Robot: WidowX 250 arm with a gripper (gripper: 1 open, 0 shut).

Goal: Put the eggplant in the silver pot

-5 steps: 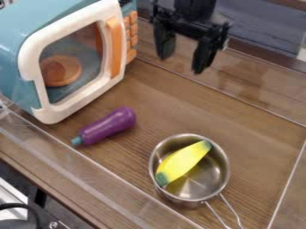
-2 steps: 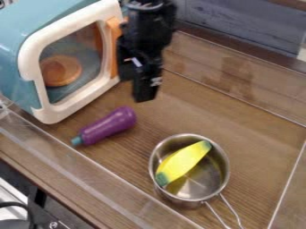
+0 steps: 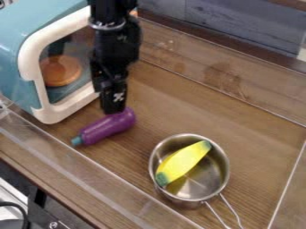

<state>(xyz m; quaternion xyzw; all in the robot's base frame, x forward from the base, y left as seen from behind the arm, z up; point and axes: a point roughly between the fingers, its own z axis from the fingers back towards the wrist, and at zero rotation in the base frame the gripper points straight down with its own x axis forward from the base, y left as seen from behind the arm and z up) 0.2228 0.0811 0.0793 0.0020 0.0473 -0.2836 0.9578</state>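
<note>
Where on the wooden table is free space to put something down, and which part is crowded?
Free: the wide bare wood right of the gripper, from the back edge down to the silver pot. Crowded: the left side, where the microwave, gripper and eggplant sit close. The pot already holds a yellow vegetable.

Microwave [image 3: 48, 54] crowds eggplant [image 3: 106, 127] left; yellow vegetable [image 3: 183, 162] fills silver pot [image 3: 191, 170].

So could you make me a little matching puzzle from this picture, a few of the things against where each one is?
Things:
1. eggplant
2. yellow toy vegetable
3. gripper
4. orange object

Places:
A. inside the toy microwave
B. lying in the silver pot
C. on the wooden table, left of the pot
D. pointing down just above the eggplant

Pairs: 1-C, 2-B, 3-D, 4-A
</note>
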